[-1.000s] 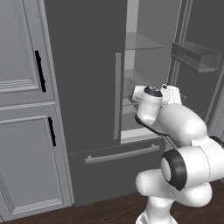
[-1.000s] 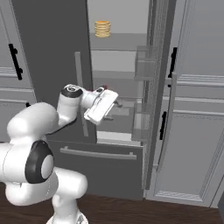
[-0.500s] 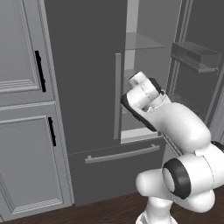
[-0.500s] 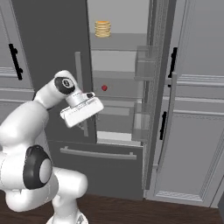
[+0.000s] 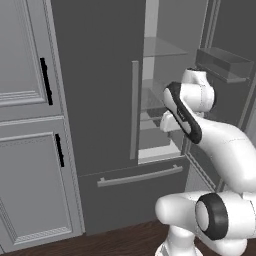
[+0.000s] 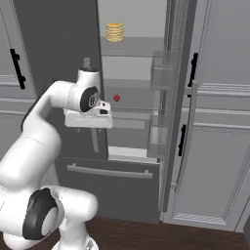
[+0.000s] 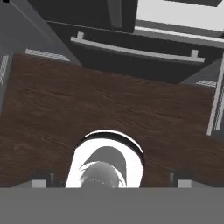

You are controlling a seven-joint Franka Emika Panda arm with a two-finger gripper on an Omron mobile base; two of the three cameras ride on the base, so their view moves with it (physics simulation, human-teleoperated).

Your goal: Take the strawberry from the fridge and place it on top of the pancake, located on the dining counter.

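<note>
Strawberry (image 6: 116, 98) sits on a middle glass shelf inside the open fridge (image 6: 58, 44), well below a yellow pancake stack (image 6: 114, 32) up top. No legible writing. Claw (image 6: 89, 118) hangs outside at the closed left door, pointing floorward; grip is open and empty.

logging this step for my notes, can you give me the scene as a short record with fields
fridge: right door swung open, left door shut, bottom drawer shut
strawberry: on a middle shelf inside the fridge, not held
yellow stack: on the top shelf, above the strawberry
gripper: outside the fridge in front of the left door, left of and apart from the strawberry
gripper aim: hand view looks down at the dark wood floor and the bottom drawer
gripper state: fingertips far apart at the hand view's bottom corners, nothing between them
cabinets: beside the fridge, doors shut
</note>
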